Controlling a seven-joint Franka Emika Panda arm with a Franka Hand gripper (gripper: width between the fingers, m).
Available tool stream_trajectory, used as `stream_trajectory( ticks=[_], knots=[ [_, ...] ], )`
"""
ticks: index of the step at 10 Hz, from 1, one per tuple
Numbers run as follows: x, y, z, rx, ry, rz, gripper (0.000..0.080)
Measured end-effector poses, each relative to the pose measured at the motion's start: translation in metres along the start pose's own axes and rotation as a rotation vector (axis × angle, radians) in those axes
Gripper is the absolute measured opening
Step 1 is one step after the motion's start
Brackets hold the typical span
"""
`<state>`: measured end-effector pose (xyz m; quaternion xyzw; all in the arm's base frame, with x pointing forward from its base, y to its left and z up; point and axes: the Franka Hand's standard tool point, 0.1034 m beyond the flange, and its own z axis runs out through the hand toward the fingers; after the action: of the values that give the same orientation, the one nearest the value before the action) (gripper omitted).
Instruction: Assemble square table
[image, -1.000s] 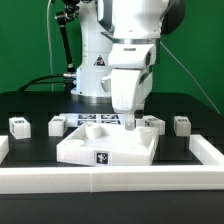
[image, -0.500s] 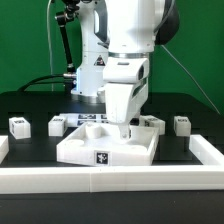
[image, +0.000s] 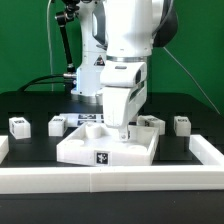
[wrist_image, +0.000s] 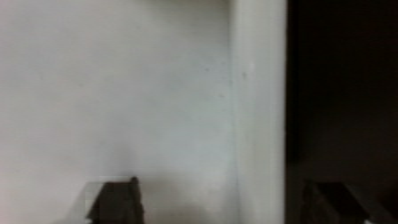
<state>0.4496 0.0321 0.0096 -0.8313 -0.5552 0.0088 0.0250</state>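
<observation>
The square table slab (image: 85, 147) is white, with recessed holes and a black-and-white tag (image: 103, 157) on its front edge, and lies at the table's middle. My gripper (image: 121, 134) points down onto the slab's back right part. In the wrist view the slab's white surface (wrist_image: 125, 90) fills most of the picture. My gripper (wrist_image: 222, 205) is open there, with one dark finger over the white and the other beyond the slab's edge, over the dark table. Small white leg blocks lie at the exterior view's left (image: 17, 124) (image: 56, 126) and right (image: 181, 124) (image: 150, 122).
A long white rail (image: 110, 180) runs along the front and up both sides. The marker board (image: 84, 118) lies behind the slab. The robot's base (image: 95, 70) and cables stand at the back.
My gripper has moved toward the exterior view's left and lower over the slab. The slab and leg blocks have not moved.
</observation>
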Motion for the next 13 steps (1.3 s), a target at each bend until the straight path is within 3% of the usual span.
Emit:
stream_trajectory(
  ticks=[1,2,3,8,13],
  knots=[
    [-0.0001,-0.0001,0.0002,0.000,0.000,0.000,0.0372],
    [-0.0001,-0.0002,0.0003,0.001,0.000,0.000,0.0186],
    [0.0001,0.0001,0.0001,0.000,0.000,-0.001,0.0057],
    [0.0003,0.0006,-0.0003,-0.002,0.001,-0.001,0.0057],
    [0.0051,0.0066,-0.0013,-0.011,-0.012,-0.251,0.0057]
  ],
)
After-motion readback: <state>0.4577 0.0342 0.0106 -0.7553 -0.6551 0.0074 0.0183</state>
